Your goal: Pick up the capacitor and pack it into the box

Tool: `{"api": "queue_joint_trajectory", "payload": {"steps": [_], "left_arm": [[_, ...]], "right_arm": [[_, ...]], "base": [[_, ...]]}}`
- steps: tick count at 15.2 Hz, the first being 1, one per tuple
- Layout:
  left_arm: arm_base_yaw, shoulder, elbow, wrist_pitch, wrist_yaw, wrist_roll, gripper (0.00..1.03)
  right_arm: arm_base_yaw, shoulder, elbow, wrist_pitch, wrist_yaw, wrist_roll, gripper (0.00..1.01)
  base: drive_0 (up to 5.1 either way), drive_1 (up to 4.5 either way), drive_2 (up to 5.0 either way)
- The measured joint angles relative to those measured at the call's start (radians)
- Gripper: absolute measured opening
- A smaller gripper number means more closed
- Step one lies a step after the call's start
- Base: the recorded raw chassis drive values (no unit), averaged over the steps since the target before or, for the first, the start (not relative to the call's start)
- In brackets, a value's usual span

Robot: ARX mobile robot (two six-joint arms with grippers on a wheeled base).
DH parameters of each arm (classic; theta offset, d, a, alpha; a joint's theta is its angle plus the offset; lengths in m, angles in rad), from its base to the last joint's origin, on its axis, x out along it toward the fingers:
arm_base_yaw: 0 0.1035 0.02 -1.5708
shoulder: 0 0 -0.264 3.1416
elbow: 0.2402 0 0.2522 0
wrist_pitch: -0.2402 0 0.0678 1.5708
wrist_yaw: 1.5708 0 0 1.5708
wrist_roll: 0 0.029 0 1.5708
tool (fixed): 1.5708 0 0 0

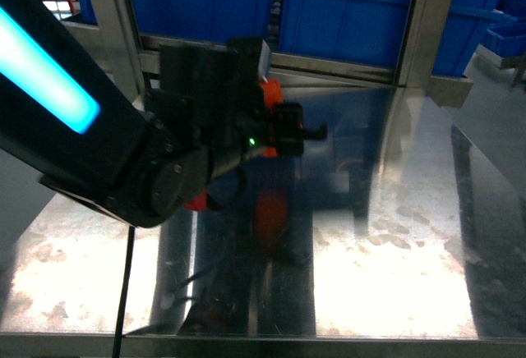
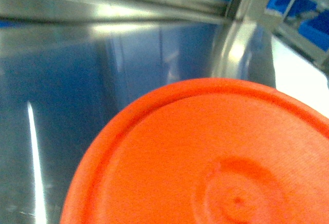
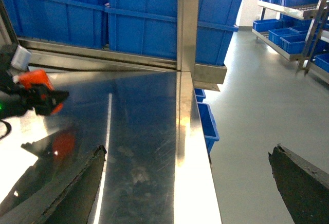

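Left gripper hanging over steel table, closure: cannot tell. Right gripper fingers spreading wide over table's right edge. Blue bins sitting far.

No text, label, brand, number or sign can be read in any of the three views. The blue bins along the top of the head view show plain faces, the steel desk carries only glare and smudges, and the orange disc filling the lower right of the left wrist view is unmarked.
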State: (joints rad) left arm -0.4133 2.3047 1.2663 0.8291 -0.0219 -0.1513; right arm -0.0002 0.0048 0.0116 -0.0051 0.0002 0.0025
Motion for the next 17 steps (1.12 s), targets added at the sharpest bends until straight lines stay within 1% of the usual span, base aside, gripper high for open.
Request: {"api": "queue_joint_trajectory", "payload": {"steps": [1, 3, 5, 6, 7, 9, 10, 12, 15, 16, 17], "left_arm": [[0.015, -0.056, -0.040, 0.027, -0.004, 0.002, 0.43], [0.066, -0.196, -0.136, 0.109, -0.002, 0.002, 0.43], [0.136, -0.355, -0.269, 0.227, -0.010, 0.035, 0.43], [0.167, -0.422, -0.340, 0.283, -0.003, 0.053, 0.43], [0.190, -0.491, -0.419, 0.322, 0.019, 0.066, 0.43], [0.210, -0.604, -0.531, 0.318, 0.063, 0.080, 0.43], [0.226, -0.686, -0.589, 0.292, 0.096, 0.077, 0.43], [0.257, -0.805, -0.652, 0.273, 0.166, 0.049, 0.43], [0.267, -0.835, -0.658, 0.276, 0.173, 0.027, 0.43], [0.243, -0.858, -0.650, 0.100, 0.066, 0.050, 0.43], [0.245, -0.929, -0.703, -0.009, -0.058, 0.096, 0.43]], "right_arm": [[0.000, 0.000, 0.000, 0.000, 0.000, 0.000, 0.98], [0.000, 0.000, 0.000, 0.000, 0.000, 0.000, 0.98], [0.000, 0.000, 0.000, 0.000, 0.000, 0.000, 0.98], [0.000, 0.000, 0.000, 0.000, 0.000, 0.000, 0.98], [0.000, 0.000, 0.000, 0.000, 0.000, 0.000, 0.98], [0.000, 0.000, 0.000, 0.000, 0.000, 0.000, 0.98], [0.000, 0.000, 0.000, 0.000, 0.000, 0.000, 0.98], [0.000, 0.000, 0.000, 0.000, 0.000, 0.000, 0.98], [0.000, 0.000, 0.000, 0.001, 0.000, 0.000, 0.98], [0.000, 0.000, 0.000, 0.000, 0.000, 0.000, 0.98], [0.000, 0.000, 0.000, -0.001, 0.000, 0.000, 0.98]], "base": [[0.0, 0.00, 0.0], [0.0, 0.00, 0.0], [0.0, 0.00, 0.0], [0.0, 0.00, 0.0], [0.0, 0.00, 0.0], [0.0, 0.00, 0.0], [0.0, 0.00, 0.0], [0.0, 0.00, 0.0], [0.0, 0.00, 0.0], [0.0, 0.00, 0.0], [0.0, 0.00, 0.0]]}}
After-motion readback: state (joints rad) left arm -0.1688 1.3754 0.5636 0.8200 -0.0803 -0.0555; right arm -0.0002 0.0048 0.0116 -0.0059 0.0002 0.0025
